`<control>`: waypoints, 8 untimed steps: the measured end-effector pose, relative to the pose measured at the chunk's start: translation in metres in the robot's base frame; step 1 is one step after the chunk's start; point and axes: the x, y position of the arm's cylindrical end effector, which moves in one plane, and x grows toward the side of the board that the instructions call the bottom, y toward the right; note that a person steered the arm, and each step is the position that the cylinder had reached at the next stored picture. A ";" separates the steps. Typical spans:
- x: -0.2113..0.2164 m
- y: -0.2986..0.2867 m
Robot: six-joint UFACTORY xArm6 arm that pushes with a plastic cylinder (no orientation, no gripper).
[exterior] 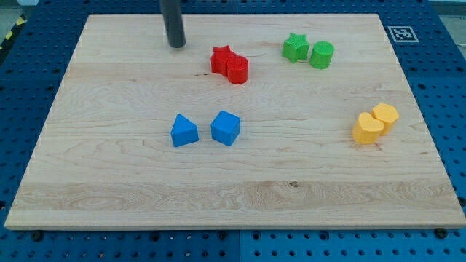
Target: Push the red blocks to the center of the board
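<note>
My tip (176, 45) sits on the board (109, 182) near the view's top; no pincer on this rod. Red star (222, 59) and red cylinder (238, 70) touch, just right of tip, nothing between. Farther right: green star (295, 47), green cylinder (322, 55). Below tip: blue blocks (184, 131) (226, 128). Far lower right: yellow blocks (369, 129) (386, 115).

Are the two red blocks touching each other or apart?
Touching: the red star and the red cylinder press together with no board showing between. My tip stands apart, to their left.
</note>
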 end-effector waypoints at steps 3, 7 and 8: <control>0.067 0.111; 0.081 0.073; 0.088 0.101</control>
